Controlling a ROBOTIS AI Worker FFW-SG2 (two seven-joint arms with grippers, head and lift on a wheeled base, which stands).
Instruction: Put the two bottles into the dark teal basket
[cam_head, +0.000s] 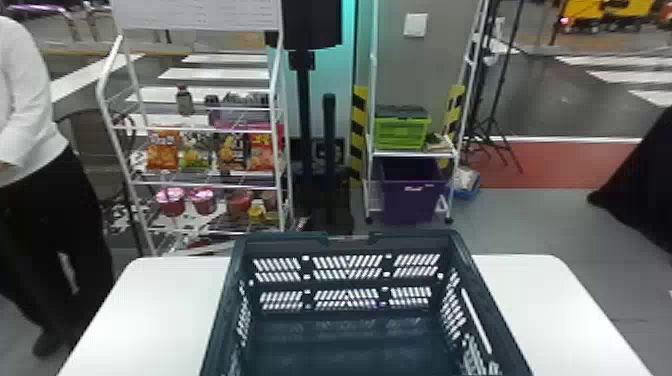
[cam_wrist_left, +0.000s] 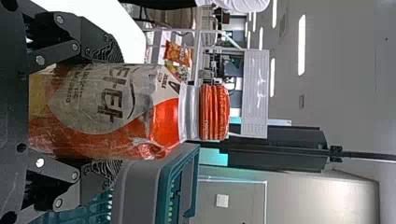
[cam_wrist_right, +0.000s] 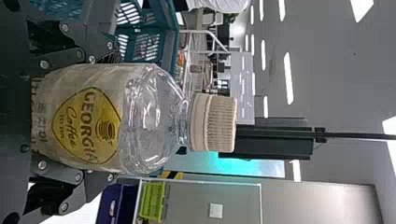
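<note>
Left wrist view: the left gripper (cam_wrist_left: 110, 111) pinches an upright orange-red bottle (cam_wrist_left: 140, 116), orange-capped, near the basket. Right wrist view: the right gripper (cam_wrist_right: 108, 114) pinches a clear bottle (cam_wrist_right: 149, 119), beige-capped, yellow-labelled, upright. Head view: dark teal basket (cam_head: 285, 240) at six o'clock, white table (cam_head: 150, 310); snack rack (cam_head: 278, 150), eleven.

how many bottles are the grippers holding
2: the orange-capped bottle upright between the left gripper's fingers, and the clear bottle with a beige cap upright between the right gripper's fingers.
</note>
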